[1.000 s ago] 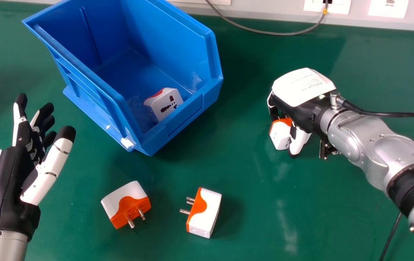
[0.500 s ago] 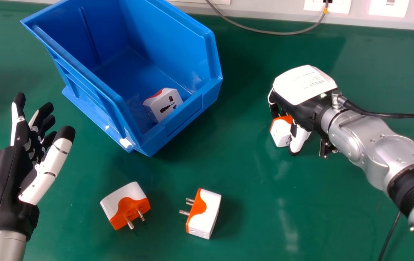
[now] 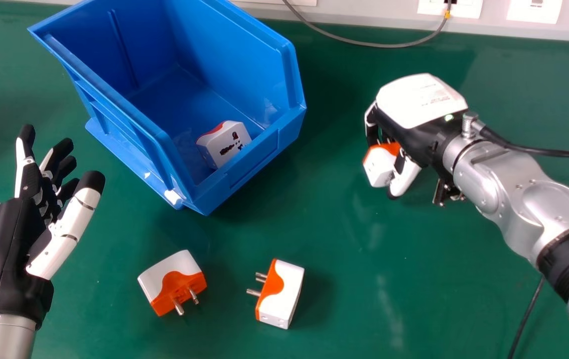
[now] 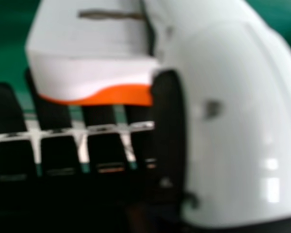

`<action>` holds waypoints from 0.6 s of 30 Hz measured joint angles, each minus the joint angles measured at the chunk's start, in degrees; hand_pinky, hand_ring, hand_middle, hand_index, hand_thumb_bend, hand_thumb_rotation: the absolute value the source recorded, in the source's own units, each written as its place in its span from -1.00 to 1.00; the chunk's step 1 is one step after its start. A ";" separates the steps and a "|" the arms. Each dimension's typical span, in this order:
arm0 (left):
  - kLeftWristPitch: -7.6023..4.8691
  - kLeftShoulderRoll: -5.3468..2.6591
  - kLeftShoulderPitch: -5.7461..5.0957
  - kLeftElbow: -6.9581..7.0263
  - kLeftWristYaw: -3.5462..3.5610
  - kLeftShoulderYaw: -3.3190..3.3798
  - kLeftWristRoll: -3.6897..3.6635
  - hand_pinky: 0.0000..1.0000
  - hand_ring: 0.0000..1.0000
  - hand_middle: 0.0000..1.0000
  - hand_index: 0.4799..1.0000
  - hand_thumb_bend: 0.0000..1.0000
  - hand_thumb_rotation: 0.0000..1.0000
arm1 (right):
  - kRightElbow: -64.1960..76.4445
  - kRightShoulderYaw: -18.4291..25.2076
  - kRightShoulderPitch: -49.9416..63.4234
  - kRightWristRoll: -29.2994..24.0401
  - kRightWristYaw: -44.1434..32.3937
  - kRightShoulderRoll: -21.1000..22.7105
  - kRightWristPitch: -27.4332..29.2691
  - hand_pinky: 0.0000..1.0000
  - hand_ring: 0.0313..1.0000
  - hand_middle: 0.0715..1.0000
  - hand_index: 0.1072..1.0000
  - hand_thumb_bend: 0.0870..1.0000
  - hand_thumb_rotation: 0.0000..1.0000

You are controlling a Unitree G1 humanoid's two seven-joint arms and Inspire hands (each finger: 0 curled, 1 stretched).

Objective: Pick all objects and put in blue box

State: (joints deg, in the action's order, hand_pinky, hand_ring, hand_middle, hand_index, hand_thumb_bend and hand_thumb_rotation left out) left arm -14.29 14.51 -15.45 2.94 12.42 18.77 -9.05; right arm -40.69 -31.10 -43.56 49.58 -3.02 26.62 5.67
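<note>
My right hand (image 3: 416,107) is curled round a white and orange adapter (image 3: 380,167), held just above the table to the right of the blue box (image 3: 252,169). In the right hand view the adapter (image 4: 92,73) lies between the fingers and thumb of my right hand (image 4: 233,111). Inside the box rests another adapter (image 3: 224,143). Two more lie on the table in front of the box: one (image 3: 172,281) with its pins toward the near edge, the other (image 3: 280,294) with pins pointing left. At the left, my left hand (image 3: 13,249) is open and holds nothing.
The green table (image 3: 354,299) extends around the box. A grey cable (image 3: 384,46) loops along the wall at the back, beside white sockets (image 3: 533,10). A black cable (image 3: 538,149) runs along my right forearm.
My right hand has risen with the adapter, which has shifted slightly left and toward the back of the table. The left hand and the other adapters have hardly moved.
</note>
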 measured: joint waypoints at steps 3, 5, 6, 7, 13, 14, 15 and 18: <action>0.01 0.01 0.12 -0.08 -0.04 0.01 0.03 0.83 0.90 0.92 0.76 0.04 0.11 | 4.61 1.53 1.53 -0.77 -0.59 1.17 0.10 -0.30 -0.18 -0.07 -0.19 -0.10 -1.00; 0.00 0.02 0.17 -0.14 -0.05 0.01 0.02 0.83 0.90 0.92 0.76 0.04 0.11 | 7.71 2.28 2.51 -1.54 -0.80 1.97 0.28 -0.30 -0.18 -0.06 -0.19 -0.10 -1.00; 0.00 0.01 0.27 -0.16 -0.02 -0.02 0.03 0.83 0.90 0.92 0.76 0.04 0.11 | 9.61 2.63 3.15 -1.72 -0.87 2.44 0.40 -0.30 -0.18 -0.06 -0.19 -0.10 -1.00; 0.00 0.02 0.38 -0.21 -0.01 -0.03 0.02 0.83 0.90 0.92 0.76 0.04 0.11 | 11.46 3.11 3.90 -1.79 -0.95 3.02 0.82 -0.30 -0.18 -0.06 -0.18 -0.10 -1.00; 0.02 0.03 0.88 -0.53 -0.01 -0.07 0.03 0.83 0.89 0.92 0.76 0.04 0.11 | 21.82 5.59 8.28 -2.19 -1.44 5.44 3.27 -0.31 -0.17 -0.06 -0.16 -0.10 -1.00; 0.05 0.03 0.84 -0.52 -0.06 -0.04 0.02 0.83 0.89 0.92 0.76 0.05 0.11 | 24.19 6.26 9.23 -2.44 -1.81 5.86 3.92 -0.31 -0.17 -0.06 -0.16 -0.10 -1.00; 0.05 0.03 0.83 -0.51 -0.07 -0.04 0.02 0.83 0.89 0.92 0.76 0.05 0.11 | 26.12 6.77 9.85 -2.85 -2.16 6.12 4.38 -0.31 -0.17 -0.06 -0.16 -0.10 -1.00; 0.14 0.03 0.99 -0.43 -0.04 -0.15 0.02 0.83 0.89 0.91 0.76 0.05 0.11 | 31.97 8.37 11.59 -4.35 -4.58 6.62 5.02 -0.31 -0.17 -0.05 -0.16 -0.11 -1.00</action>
State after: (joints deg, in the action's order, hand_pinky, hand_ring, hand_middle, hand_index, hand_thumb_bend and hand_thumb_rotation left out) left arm -14.15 14.54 -14.47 2.51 12.38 18.61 -9.03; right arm -8.72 -22.72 -31.97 45.23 -7.60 33.24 10.68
